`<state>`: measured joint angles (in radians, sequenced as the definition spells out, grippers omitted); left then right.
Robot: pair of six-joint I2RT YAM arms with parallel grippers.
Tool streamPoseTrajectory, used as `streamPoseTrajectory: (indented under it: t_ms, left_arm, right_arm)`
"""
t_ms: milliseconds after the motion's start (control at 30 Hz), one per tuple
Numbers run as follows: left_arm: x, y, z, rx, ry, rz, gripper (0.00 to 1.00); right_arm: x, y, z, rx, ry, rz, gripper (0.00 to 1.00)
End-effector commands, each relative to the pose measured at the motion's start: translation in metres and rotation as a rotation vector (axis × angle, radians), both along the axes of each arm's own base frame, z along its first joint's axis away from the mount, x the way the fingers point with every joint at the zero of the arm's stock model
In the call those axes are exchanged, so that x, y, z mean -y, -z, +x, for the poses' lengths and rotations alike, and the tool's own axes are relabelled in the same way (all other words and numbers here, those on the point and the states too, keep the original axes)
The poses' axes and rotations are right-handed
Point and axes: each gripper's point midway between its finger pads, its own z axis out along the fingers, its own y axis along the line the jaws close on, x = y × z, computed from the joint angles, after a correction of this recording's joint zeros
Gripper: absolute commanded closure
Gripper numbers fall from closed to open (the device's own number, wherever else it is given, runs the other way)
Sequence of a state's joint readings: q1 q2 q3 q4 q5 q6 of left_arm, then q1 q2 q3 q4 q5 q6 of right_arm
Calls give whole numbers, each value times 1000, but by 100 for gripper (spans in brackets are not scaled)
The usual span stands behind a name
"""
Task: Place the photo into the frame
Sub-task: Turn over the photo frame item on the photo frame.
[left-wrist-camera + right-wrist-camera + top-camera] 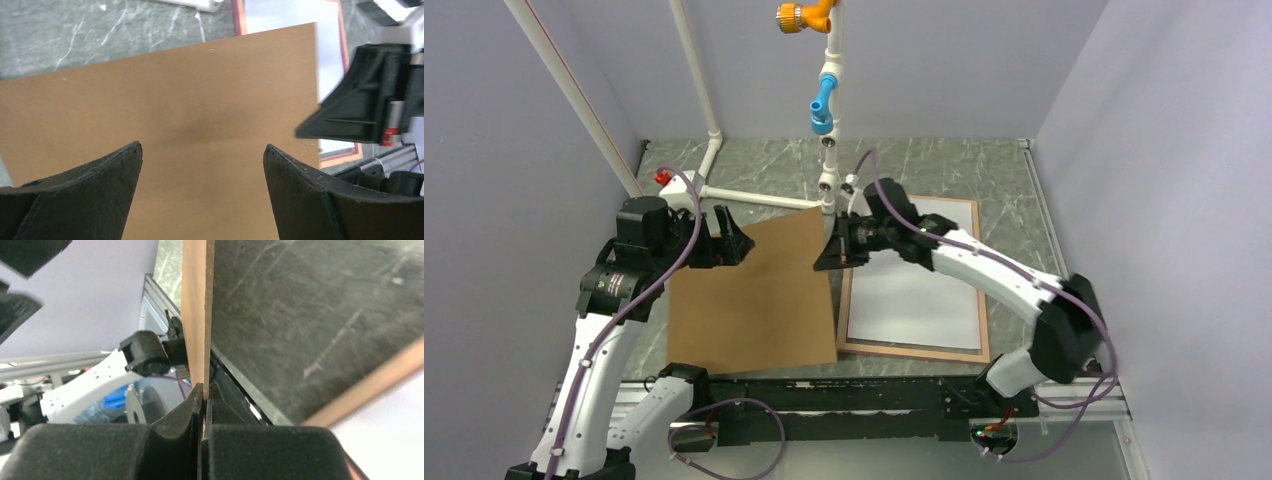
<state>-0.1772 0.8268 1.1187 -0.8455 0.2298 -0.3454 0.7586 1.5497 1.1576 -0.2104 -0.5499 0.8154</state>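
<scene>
The frame lies flat at the right, its tan wood side up, with a plain white sheet inside it. No house print shows, so I cannot tell whether this sheet is the photo. My right gripper is shut on the right edge of the brown backing board, which it holds beside the frame's left edge. In the right wrist view the board runs edge-on out of the closed gripper. My left gripper is open at the board's far left part, with nothing between its fingers.
A white pipe stand with orange and blue fittings rises at the back centre, and its base pipes run left to a red knob. A black rail lines the near edge. Grey walls close in on both sides.
</scene>
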Motion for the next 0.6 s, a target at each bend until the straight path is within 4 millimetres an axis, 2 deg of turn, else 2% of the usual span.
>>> streamPoseTrajectory:
  t_ms: [0,200,267,400,567]
  left_arm:
    - [22,-33,6,132,142,-47,7]
    - [40,-42,17,138,203,-72,8]
    - [48,-45,20,142,218,-72,8]
    - [63,-46,29,131,245,-66,9]
    - [74,-49,34,130,262,-70,8]
  right_arm:
    - [86,-30,-9,206,46,-273,100]
    - [192,-99,-5,331,292,-459,100]
    - [218,-118,-7,354,364,-522,100]
    - [260,-154,-12,414,522,-612,100]
    - [296,-198,-16,529,690,-632,100]
